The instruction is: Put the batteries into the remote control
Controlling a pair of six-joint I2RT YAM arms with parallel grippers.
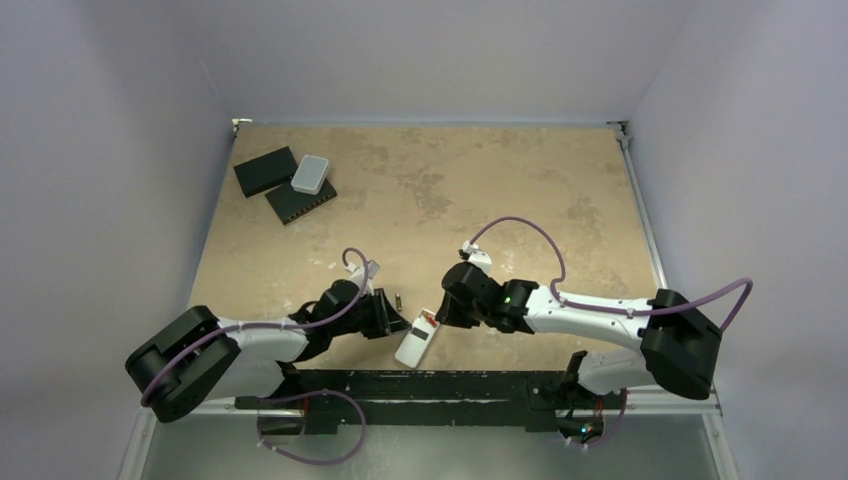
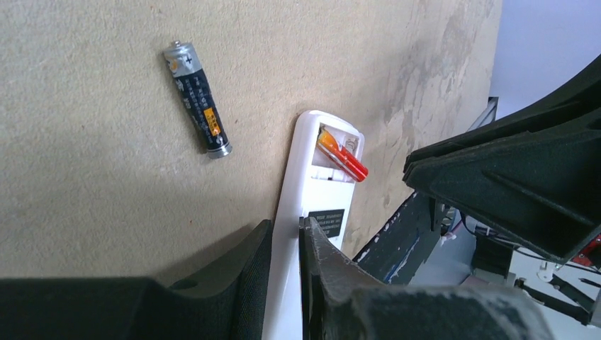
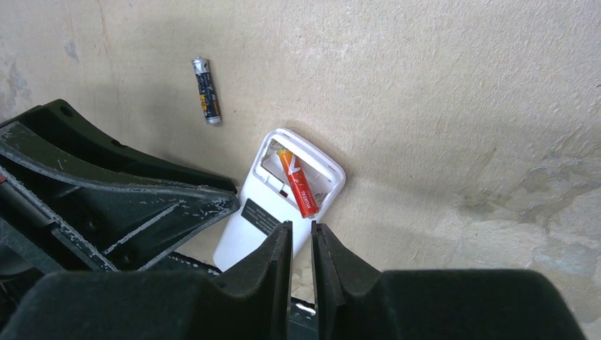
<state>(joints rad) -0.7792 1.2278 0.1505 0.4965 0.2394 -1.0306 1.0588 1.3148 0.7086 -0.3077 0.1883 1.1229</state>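
Right fingers (image 3: 273, 273) sit at the bottom centre of the right wrist view, drawn almost together with only a slit between them and nothing in it. Just above their tips lies the orange battery (image 3: 296, 183), in the uncovered bay (image 3: 269, 166) at the upper end of the remote (image 3: 243, 242), which rests back-up on the table (image 3: 439, 106). The battery's long axis runs from upper left to lower right, skewed across the bay. Its lower end rides over the bay's rim toward the fingertips, so it looks not yet seated. The next move likely turns on this: the battery's end points nearly straight at the slit, and the right arm is the nearer one to press or nudge it square. The left fingers (image 2: 244, 280) are likewise closed, tips against the remote's left edge in the right wrist view, seemingly steadying it. The dark battery (image 2: 197, 98) lies loose on the table, up and left of the remote and apart from it, closer to the left arm in the top view.
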